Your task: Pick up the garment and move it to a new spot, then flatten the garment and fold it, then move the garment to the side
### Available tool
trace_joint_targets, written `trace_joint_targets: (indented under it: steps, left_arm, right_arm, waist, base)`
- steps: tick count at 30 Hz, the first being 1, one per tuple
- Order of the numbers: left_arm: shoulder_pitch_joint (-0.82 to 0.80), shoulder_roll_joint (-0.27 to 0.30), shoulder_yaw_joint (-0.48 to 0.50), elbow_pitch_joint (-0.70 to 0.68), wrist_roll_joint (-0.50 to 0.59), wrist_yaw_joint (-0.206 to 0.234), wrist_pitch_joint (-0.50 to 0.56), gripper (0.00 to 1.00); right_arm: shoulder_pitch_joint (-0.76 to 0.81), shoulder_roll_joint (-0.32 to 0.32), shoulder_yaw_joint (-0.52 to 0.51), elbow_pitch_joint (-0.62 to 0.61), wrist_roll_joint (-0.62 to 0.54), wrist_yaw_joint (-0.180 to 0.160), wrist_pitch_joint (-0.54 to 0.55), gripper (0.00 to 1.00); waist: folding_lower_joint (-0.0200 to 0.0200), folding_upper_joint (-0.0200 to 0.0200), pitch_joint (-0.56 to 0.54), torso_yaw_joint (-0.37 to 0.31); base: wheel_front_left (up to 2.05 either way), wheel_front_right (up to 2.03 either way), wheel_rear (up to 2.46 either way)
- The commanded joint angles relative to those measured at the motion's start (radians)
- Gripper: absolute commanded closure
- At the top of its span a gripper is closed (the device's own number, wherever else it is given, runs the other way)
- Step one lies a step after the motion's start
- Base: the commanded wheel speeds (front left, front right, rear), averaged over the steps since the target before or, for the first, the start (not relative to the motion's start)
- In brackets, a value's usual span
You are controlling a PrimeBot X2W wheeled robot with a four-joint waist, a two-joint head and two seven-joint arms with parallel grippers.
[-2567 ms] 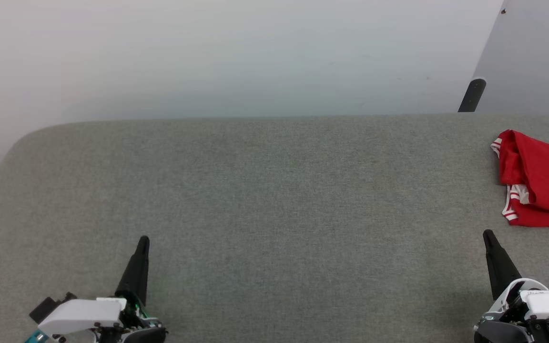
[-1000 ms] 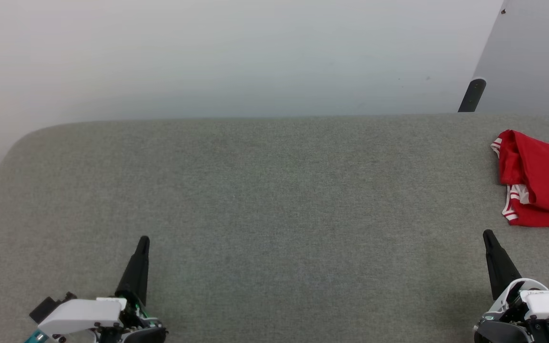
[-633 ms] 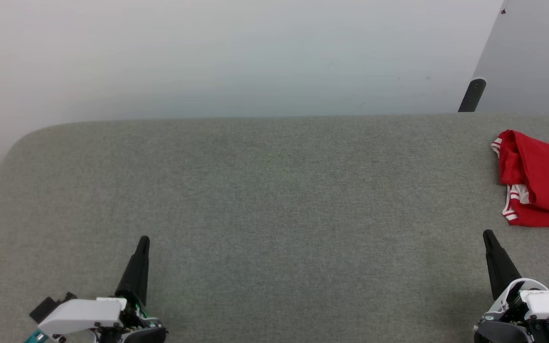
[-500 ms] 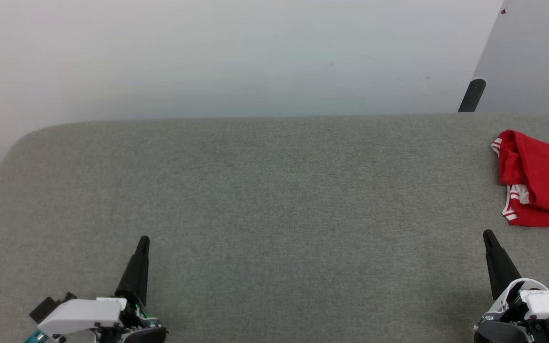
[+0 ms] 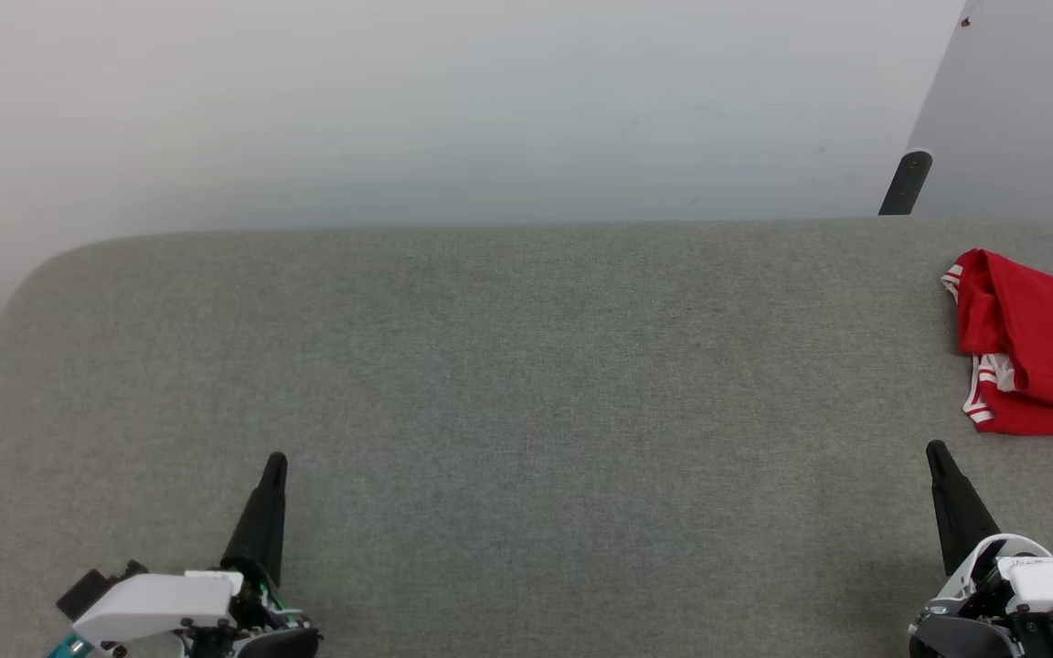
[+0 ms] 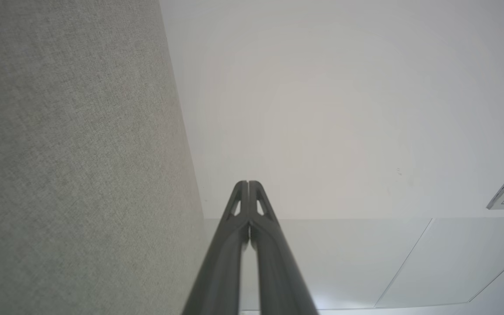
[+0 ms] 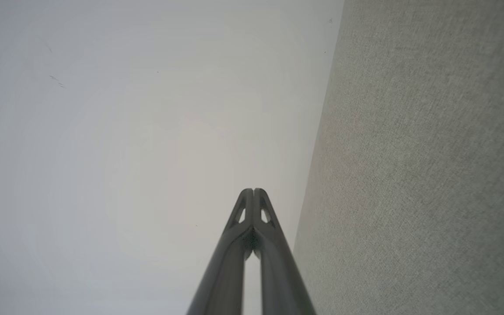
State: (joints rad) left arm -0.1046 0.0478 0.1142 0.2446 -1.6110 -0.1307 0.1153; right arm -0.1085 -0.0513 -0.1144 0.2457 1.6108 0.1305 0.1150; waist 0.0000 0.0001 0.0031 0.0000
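Nothing's budged lately: the shirt [image 5: 1038, 347] sits folded at the right edge of the bench [image 5: 526, 366]. Left claw [image 5: 276, 461] and right claw [image 5: 934, 451] are pressed together, empty, at its near edge. Job's probably finished.

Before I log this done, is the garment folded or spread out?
Folded, not spread: the garment lies in stacked layers, striped trim peeking between them.

grey felt table [image 5: 508, 366], folded garment [image 5: 1038, 347] seemingly at edge

no readable txt or labels in any view, garment [image 5: 1038, 347] shows no legible print
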Motion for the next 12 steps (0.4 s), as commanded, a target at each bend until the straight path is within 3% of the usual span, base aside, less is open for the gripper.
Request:
trace_joint_targets:
  steps: [1, 12]
  left_arm:
    - [-0.009, 0.001, 0.002, 0.001, -0.003, 0.0, 0.001, 1.0]
    - [-0.009, 0.001, 0.002, 0.001, -0.003, 0.0, 0.001, 1.0]
  right_arm:
    - [-0.002, 0.003, 0.0, 0.0, 0.004, 0.0, 0.002, 1.0]
    - [-0.002, 0.003, 0.0, 0.0, 0.004, 0.0, 0.002, 1.0]
  waist:
    - [0.0, -0.0001, 0.0, 0.0]
    - [0.0, -0.0001, 0.0, 0.0]
  base:
    - [0.0, 0.0, 0.0]
    - [0.0, 0.0, 0.0]
